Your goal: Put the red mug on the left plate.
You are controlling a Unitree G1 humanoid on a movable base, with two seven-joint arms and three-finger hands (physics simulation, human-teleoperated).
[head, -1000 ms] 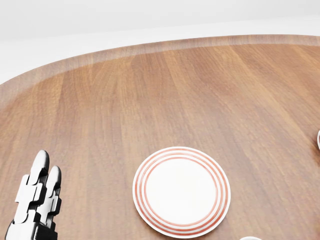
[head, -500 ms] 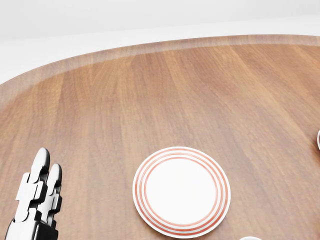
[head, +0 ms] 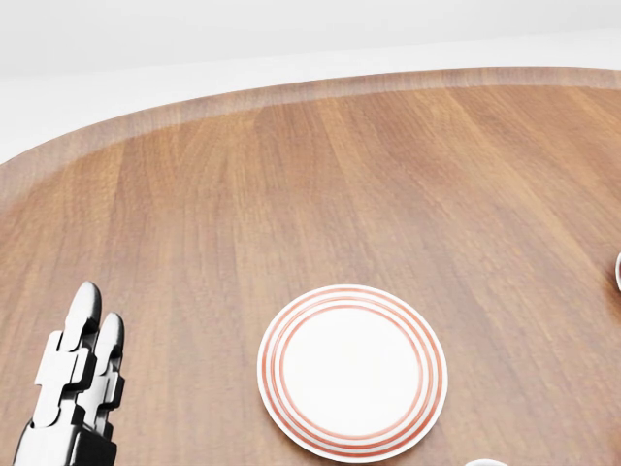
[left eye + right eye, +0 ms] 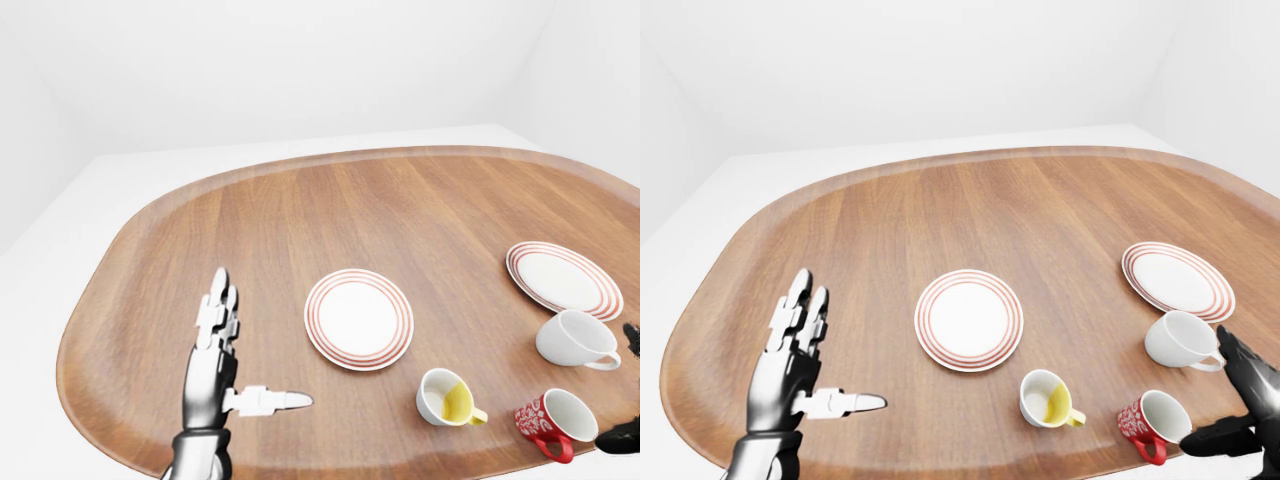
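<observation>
The wooden tabletop (image 4: 970, 200) is seen to carry 2 red-ringed plates, the left plate (image 4: 969, 319) near the middle and the right plate (image 4: 1177, 280) well apart. The left robot hand (image 4: 800, 370) is held wide and empty. The right robot hand (image 4: 1245, 405) is spread just beside the red mug (image 4: 1152, 421), which stands upright; it could be nudged away, or the white mug (image 4: 1180, 341) and yellow mug (image 4: 1048, 399) knocked.

Left hand (image 4: 795, 372) and right hand (image 4: 1250, 405) splayed

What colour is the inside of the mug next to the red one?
Yellow inside, white outside, on the yellow-lined mug; clearest in the left-eye view.
</observation>
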